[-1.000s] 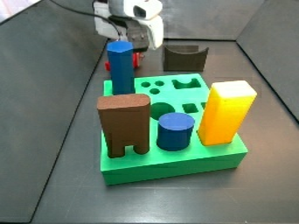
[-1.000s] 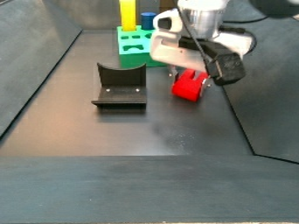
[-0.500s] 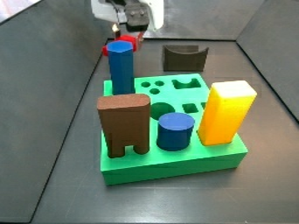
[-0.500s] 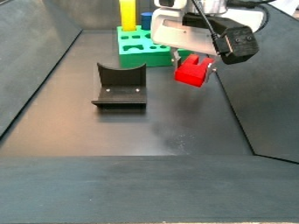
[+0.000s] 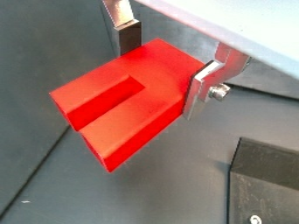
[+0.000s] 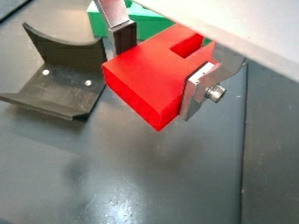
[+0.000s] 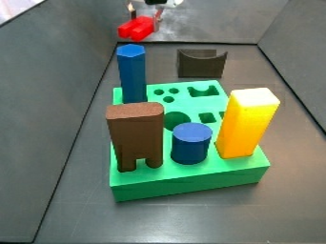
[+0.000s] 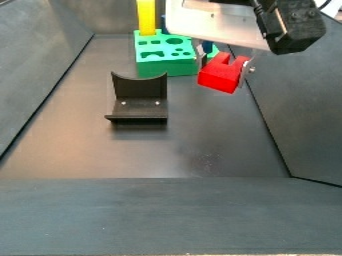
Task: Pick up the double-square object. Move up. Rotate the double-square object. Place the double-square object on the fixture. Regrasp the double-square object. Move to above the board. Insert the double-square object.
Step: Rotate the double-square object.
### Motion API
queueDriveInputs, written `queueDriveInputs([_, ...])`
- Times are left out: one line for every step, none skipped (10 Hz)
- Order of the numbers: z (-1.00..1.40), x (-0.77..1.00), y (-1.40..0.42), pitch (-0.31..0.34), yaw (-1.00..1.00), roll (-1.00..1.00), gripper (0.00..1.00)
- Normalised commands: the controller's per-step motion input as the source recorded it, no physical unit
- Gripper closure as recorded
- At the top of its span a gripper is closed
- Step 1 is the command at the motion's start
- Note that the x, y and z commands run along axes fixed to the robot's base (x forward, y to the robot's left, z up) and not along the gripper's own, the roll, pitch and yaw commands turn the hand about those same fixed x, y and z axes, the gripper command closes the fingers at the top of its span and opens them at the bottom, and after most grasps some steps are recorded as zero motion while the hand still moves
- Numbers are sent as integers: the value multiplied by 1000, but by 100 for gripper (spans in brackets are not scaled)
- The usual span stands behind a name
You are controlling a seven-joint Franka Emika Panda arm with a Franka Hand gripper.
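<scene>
The double-square object (image 5: 122,101) hangs clear of the dark floor (image 8: 201,150), clamped between the gripper's (image 6: 158,70) silver finger plates; in both wrist views a plate presses each of its two opposite sides, and its stepped red end face points away from the hand. In a side view it shows as a red block (image 8: 219,74) under the white gripper body (image 8: 234,25), beside the fixture and near the board's corner; in a side view the whole red block (image 7: 133,28) shows at the upper edge, behind the blue column.

The board (image 7: 192,176), the widest thing here, is a bright-green slab with shaped holes in its top. Standing in it are a yellow rectangular block (image 7: 247,121), a brown arch-shaped block (image 7: 133,135), a tall blue hexagonal column (image 7: 130,74) and a short blue cylinder (image 7: 192,143).

The fixture (image 8: 136,98) stands on the floor apart from the board, black with a concave top, nothing resting on it.
</scene>
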Motion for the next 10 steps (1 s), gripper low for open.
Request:
queueDriveInputs([0, 0, 0, 0, -1000, 0, 100])
queueDriveInputs([2, 3, -7, 0, -1000, 0, 100])
queueDriveInputs([3, 2, -4, 0, -1000, 0, 100])
queueDriveInputs([2, 0, -3, 0, -1000, 0, 100])
queueDriveInputs([1, -4, 6, 0, -1000, 0, 100])
queueDriveInputs([1, -6, 8, 1, -1000, 0, 100])
queueDriveInputs([0, -7, 8, 1, -1000, 0, 100])
queueDriveInputs([0, -8, 9, 1, -1000, 0, 100])
queueDriveInputs([0, -8, 9, 1, -1000, 0, 100])
queueDriveInputs([0, -9, 10, 1, -1000, 0, 100])
